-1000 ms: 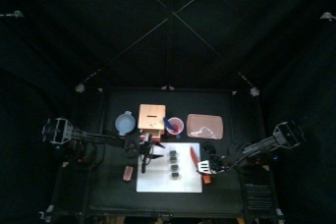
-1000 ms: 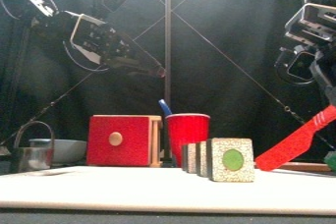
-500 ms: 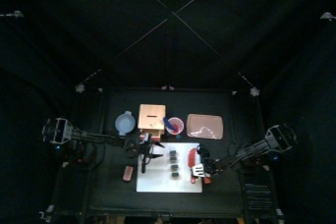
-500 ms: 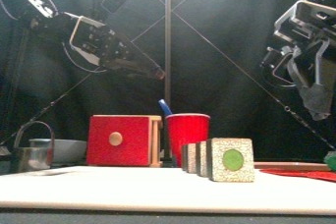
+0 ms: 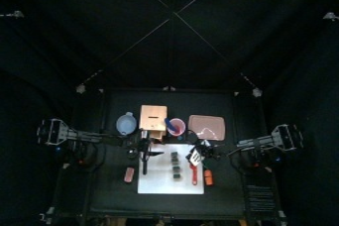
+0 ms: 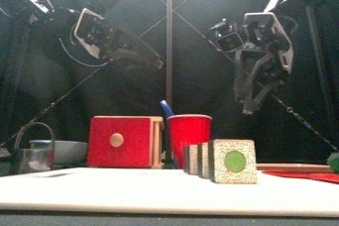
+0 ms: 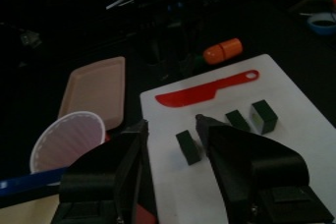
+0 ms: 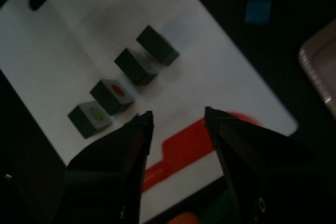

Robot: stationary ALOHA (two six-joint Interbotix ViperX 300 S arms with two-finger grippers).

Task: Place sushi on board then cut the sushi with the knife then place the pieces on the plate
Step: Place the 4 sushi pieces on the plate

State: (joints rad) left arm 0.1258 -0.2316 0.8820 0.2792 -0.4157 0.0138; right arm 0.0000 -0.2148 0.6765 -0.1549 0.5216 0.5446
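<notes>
The four pieces (image 8: 134,66) sat in a row on the board (image 5: 154,184), the knife (image 7: 203,92) flat near them. My right gripper (image 8: 176,115) hung above, jaws wide, empty; my left gripper (image 7: 175,135) likewise. I judged it best to pinch an end piece squarely across its flat sides, then carry it back to the plate (image 5: 207,126).

Dark green sushi pieces (image 8: 134,67) apart in row on white board (image 5: 153,182); red knife (image 7: 203,91) flat alongside.
</notes>
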